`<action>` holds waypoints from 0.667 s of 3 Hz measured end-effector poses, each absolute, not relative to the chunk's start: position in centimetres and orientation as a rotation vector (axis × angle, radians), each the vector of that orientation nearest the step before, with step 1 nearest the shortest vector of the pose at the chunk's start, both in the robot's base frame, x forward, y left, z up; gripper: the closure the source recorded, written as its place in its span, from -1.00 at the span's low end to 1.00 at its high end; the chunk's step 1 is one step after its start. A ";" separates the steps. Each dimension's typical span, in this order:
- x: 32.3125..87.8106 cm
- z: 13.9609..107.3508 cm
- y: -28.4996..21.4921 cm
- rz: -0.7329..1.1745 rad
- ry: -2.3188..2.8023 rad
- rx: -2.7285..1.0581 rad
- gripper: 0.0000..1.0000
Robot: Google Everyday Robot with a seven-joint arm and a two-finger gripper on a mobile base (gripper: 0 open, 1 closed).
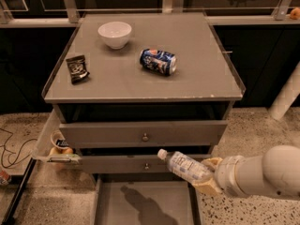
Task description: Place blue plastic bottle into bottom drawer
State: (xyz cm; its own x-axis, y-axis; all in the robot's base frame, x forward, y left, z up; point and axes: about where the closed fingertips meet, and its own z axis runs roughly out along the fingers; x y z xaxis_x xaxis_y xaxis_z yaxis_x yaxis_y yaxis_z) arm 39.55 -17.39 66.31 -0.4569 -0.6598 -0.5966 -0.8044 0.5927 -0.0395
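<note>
Blue plastic bottle point(185, 167), small and clear with a white cap and a pale label, is clamped at its base end by the gripper point(206, 175). The gripper's tan fingers point(212, 163) close above and below the bottle, at the end of the pale rounded arm point(262, 172) reaching in from the right. The bottle hangs tilted, cap up and to the left, in front of the middle knobbed grey drawer point(117, 165). It appears to be over the right part of the bottom drawer point(164, 206), the wide grey tray pulled open below, and not touching its floor. Well apart, on the grey cabinet top point(197, 83), sit a dark blue soda can point(158, 61) on its side, a white bowl point(115, 33) and a dark snack packet point(77, 68). By my judgement the pickup and carry are done; lowering into the tray and letting go remain.
</note>
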 end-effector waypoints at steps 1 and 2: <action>40.7 60.9 -16.9 0.334 2.270 -1.155 1.00; 40.9 55.7 -17.7 0.426 2.315 -1.094 1.00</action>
